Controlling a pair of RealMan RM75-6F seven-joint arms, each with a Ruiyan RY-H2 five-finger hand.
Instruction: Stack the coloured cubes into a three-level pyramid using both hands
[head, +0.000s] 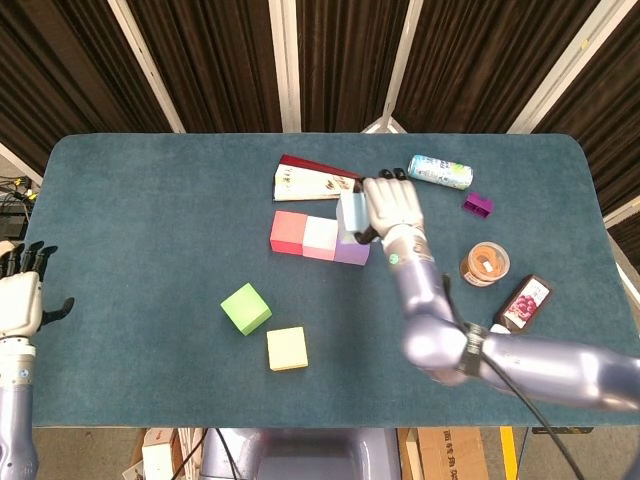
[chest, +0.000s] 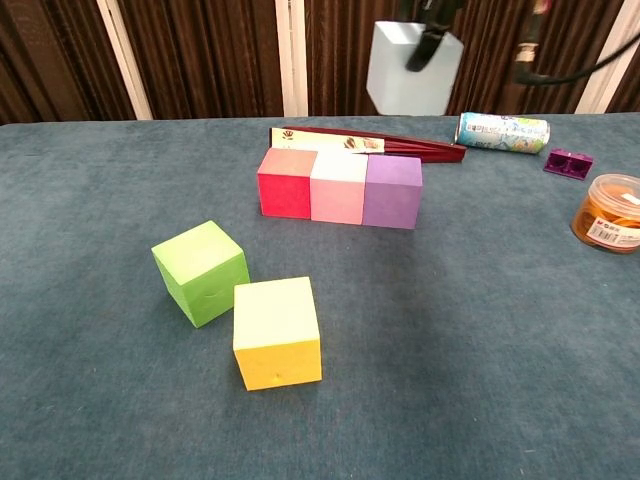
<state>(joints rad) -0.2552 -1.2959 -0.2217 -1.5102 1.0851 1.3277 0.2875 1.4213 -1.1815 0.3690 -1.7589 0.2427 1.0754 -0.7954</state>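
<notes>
Fingers (head: 398, 192) of right hand (head: 390, 205) wrapped around pale blue cube (chest: 412, 68), matte, aloft above purple cube (chest: 392, 192). Left hand (head: 20, 300) apparently spread, holding nothing.

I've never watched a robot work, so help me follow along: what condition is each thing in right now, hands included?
Right hand: holds the pale blue cube in the air above the row.
Left hand: empty, fingers apart, at the table's edge.
Red cube, pink cube, purple cube: touching in a row.
Green cube, yellow cube: loose on the table, unstacked.
Fan: folded.
Can: lying down.
</notes>
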